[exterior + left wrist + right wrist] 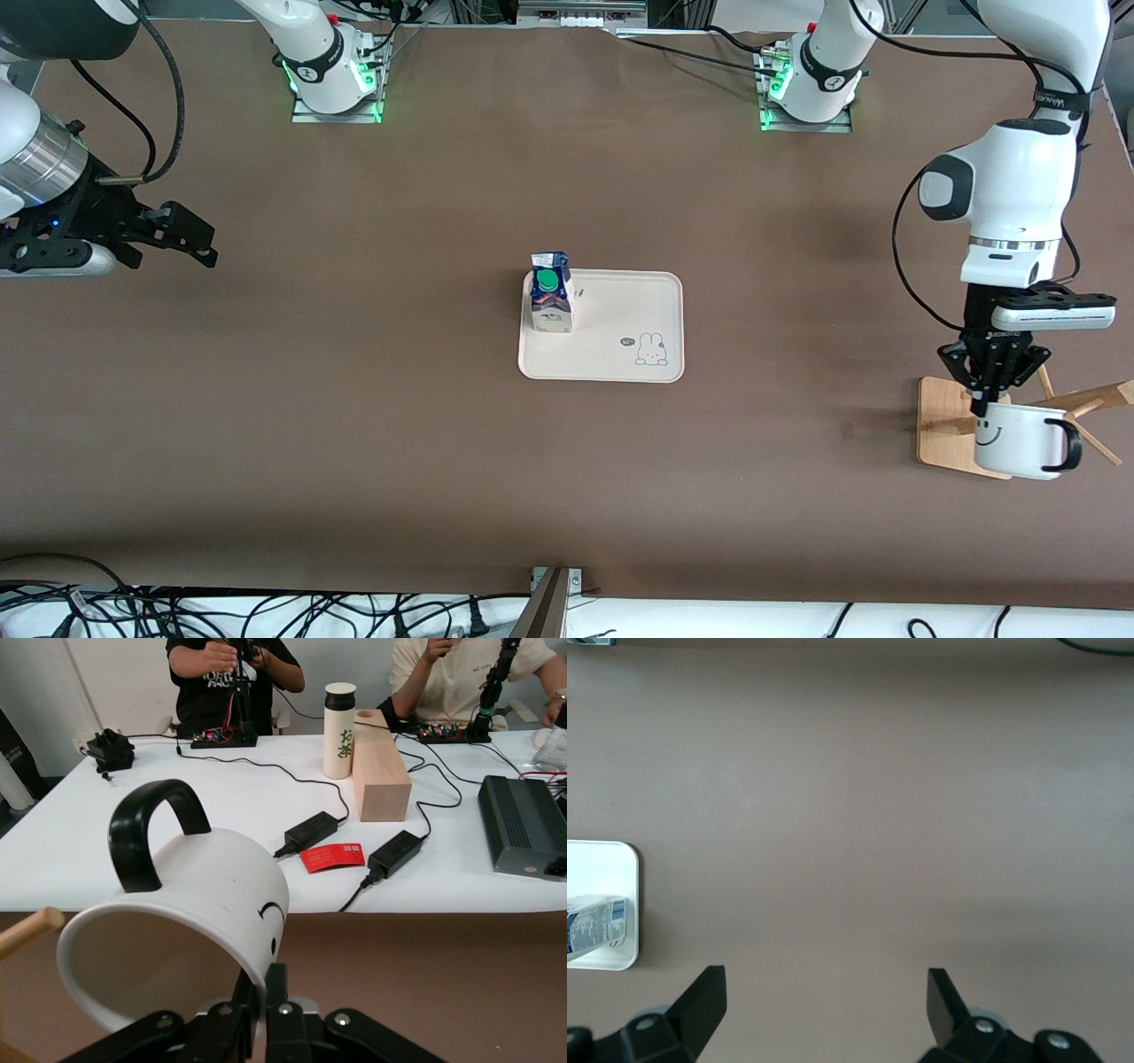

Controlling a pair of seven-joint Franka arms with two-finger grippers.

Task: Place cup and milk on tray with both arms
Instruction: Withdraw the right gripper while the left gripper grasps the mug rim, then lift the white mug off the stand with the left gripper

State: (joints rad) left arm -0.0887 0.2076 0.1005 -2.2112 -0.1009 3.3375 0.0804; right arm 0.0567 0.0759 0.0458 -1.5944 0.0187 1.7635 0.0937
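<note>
The cup (1019, 443), a white mug with a black smiley and a black loop handle, is held in the air over the wooden rack base (941, 424). My left gripper (982, 408) is shut on its rim, which the left wrist view shows pinched between the fingers (277, 992) of the left gripper (266, 979) at the cup (195, 904). The milk (551, 294) stands upright on the cream tray (620, 359), in the corner toward the right arm's end. My right gripper (199, 239) hangs open over bare table, with the milk (594, 926) and tray (602, 855) at the edge of the right wrist view, where the right gripper (824, 979) holds nothing.
Wooden pegs (1091, 403) stick out from the rack beside the cup, and one peg (27, 930) shows close to the cup's mouth. Cables and a metal bracket (554, 595) lie along the table's edge nearest the front camera. Brown tabletop surrounds the tray.
</note>
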